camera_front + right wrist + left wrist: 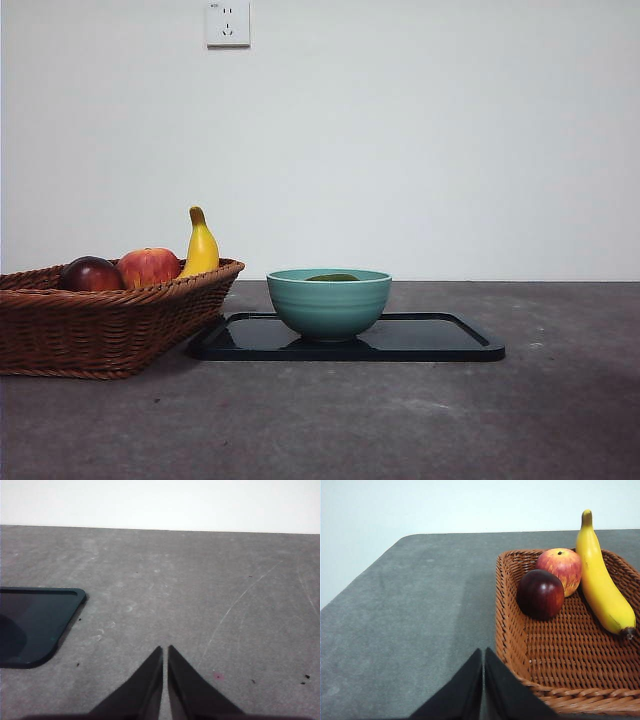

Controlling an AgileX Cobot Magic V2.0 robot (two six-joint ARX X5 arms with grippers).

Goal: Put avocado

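Avocado: dark green oval avocado (332, 277) lies inside the teal ceramic bowl (328, 305), only its top showing, long axis level.
Grippers: left gripper (483, 652) and right gripper (165, 650) both pinched closed, empty, well apart from the bowl.

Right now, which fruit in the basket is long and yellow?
The banana. It is the only long, yellow fruit in the wicker basket; the red apple and the dark red-purple fruit beside it are both round.

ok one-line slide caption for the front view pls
Avocado resting in the teal bowl on a black tray, beside a wicker basket holding banana, apple and plum.
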